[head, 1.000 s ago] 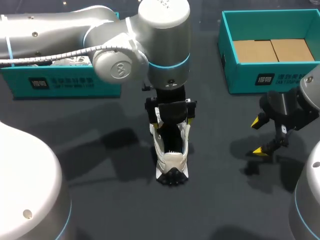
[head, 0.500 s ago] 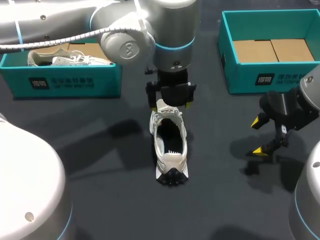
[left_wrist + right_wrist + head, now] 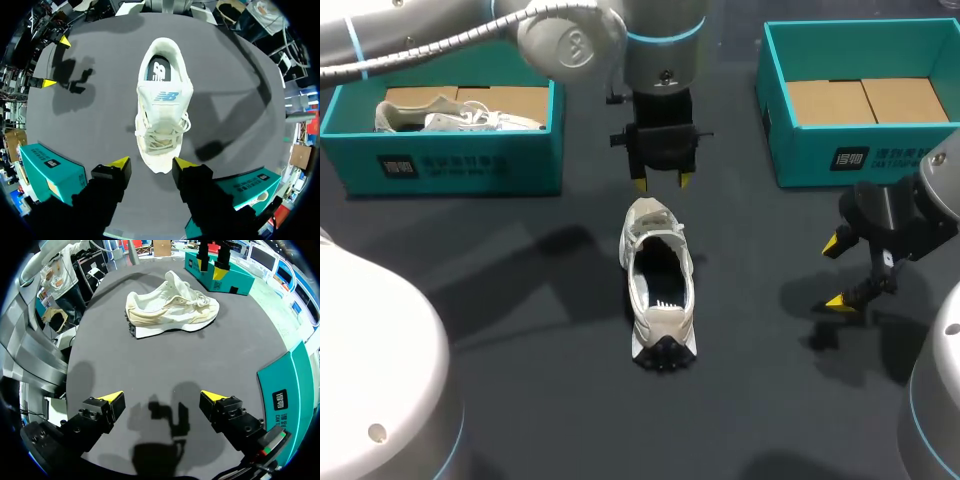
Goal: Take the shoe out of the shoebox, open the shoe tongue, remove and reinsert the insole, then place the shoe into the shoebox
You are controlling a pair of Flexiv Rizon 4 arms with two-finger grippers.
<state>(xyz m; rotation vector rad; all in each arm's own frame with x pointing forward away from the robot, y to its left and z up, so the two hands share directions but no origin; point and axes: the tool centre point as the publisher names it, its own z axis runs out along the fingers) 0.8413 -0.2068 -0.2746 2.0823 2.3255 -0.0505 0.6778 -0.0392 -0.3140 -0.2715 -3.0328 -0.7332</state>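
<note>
Only the right wrist view shows the shoe (image 3: 170, 307) side-on.

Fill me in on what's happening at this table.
A white shoe lies on the table between two teal shoeboxes, and neither arm is holding it. The left gripper hangs just beyond the toe, fingers open and not touching. The right gripper hovers off to the shoe's side, open and empty. The insole shows inside the shoe. The left shoebox holds a second shoe; the right shoebox has no shoe in it.
</note>
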